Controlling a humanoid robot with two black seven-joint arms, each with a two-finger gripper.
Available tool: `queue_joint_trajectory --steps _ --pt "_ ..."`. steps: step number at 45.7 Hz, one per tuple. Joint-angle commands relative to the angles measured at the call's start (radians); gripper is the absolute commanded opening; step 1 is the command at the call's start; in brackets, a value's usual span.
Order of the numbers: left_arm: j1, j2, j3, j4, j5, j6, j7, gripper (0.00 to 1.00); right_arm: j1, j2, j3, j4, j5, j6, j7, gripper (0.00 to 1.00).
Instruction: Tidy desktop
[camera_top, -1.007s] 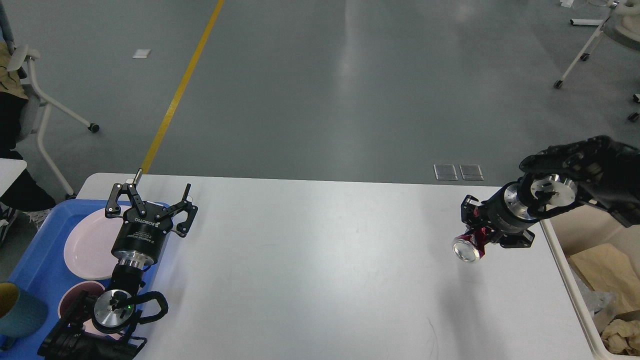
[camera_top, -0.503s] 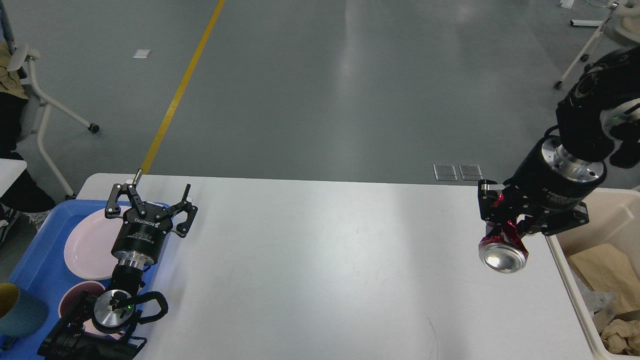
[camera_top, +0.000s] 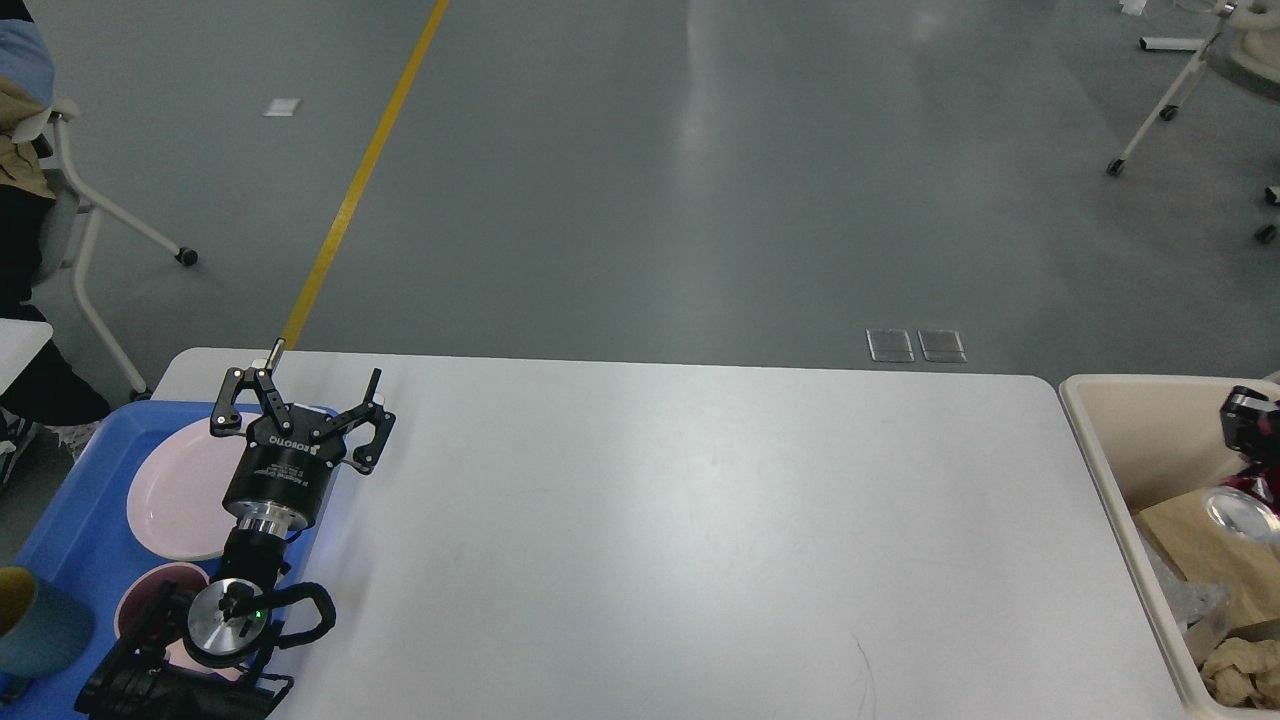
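The white desktop (camera_top: 650, 520) fills the lower middle of the head view and is bare in its middle. My left gripper (camera_top: 305, 388) is open and empty, hovering at the desktop's left end, beside the blue tray (camera_top: 70, 530). My right gripper (camera_top: 1262, 472) is at the far right edge, mostly cut off by the frame, above the beige bin (camera_top: 1100, 440). It is shut on a crushed red can (camera_top: 1240, 508) with a shiny silver end, held inside the bin's outline.
The blue tray holds a pink plate (camera_top: 175, 490), a pink bowl (camera_top: 140, 600) and a teal cup (camera_top: 35, 625). The bin holds brown paper (camera_top: 1195, 545) and crumpled wrappers (camera_top: 1240, 668). Chairs stand on the grey floor beyond the desktop.
My right arm has carried the red can from above the desktop's right end rightward to over the beige bin. The left arm has not moved.
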Motion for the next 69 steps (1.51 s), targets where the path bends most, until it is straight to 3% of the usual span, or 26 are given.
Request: queue_joint_trajectory --steps 1,6,13,16,22,33,34,36,38,39,40,50,60,69 --pt "0.000 0.000 0.000 0.000 0.000 0.000 0.000 0.96 -0.337 -0.008 0.162 -0.283 -0.002 -0.042 0.002 0.00" --pt "0.000 0.000 0.000 0.000 0.000 0.000 -0.001 0.96 -0.629 0.030 0.329 -0.555 -0.002 -0.049 0.003 0.00" --pt "0.000 0.000 0.000 0.000 0.000 0.000 -0.001 0.96 -1.000 0.223 0.495 -0.971 0.000 -0.063 0.002 0.00" --pt "0.000 0.000 0.000 0.000 0.000 0.000 -0.001 0.96 -1.103 0.309 0.513 -1.104 0.002 -0.121 0.003 0.00" --pt "0.000 0.000 0.000 0.000 0.000 0.000 -0.001 0.96 -1.191 0.376 0.509 -1.135 0.002 -0.263 0.002 0.00" --pt "0.000 0.000 0.002 0.000 0.000 0.000 0.000 0.96 -1.197 0.379 0.519 -1.135 0.002 -0.313 0.002 0.00" --pt "0.000 0.000 0.000 0.000 0.000 0.000 -0.001 0.96 -1.197 0.379 0.518 -1.135 0.002 -0.321 0.002 0.08" --pt "0.000 0.000 0.000 0.000 0.000 0.000 -0.001 0.96 -1.197 0.379 0.516 -1.137 0.002 -0.355 0.002 0.45" --pt "0.000 0.000 0.000 0.000 0.000 0.000 -0.001 0.96 -1.199 0.379 0.518 -1.135 0.002 -0.397 0.002 0.76" --pt "0.000 0.000 0.000 0.000 0.000 0.000 -0.001 0.96 -1.199 0.380 0.518 -1.135 0.002 -0.416 0.002 0.85" --pt "0.000 0.000 0.000 0.000 0.000 0.000 -0.001 0.96 -1.199 0.382 0.518 -1.135 0.002 -0.428 0.003 0.89" --pt "0.000 0.000 0.000 0.000 0.000 0.000 0.000 0.96 -1.212 0.391 0.518 -1.134 0.003 -0.451 0.002 1.00" --pt "0.000 0.000 0.000 0.000 0.000 0.000 -0.001 0.96 -1.202 0.385 0.547 -1.123 0.005 -0.451 0.002 1.00" --pt "0.000 0.000 0.000 0.000 0.000 0.000 -0.001 0.96 -1.047 0.311 0.939 -1.059 0.003 -0.450 0.002 1.00"
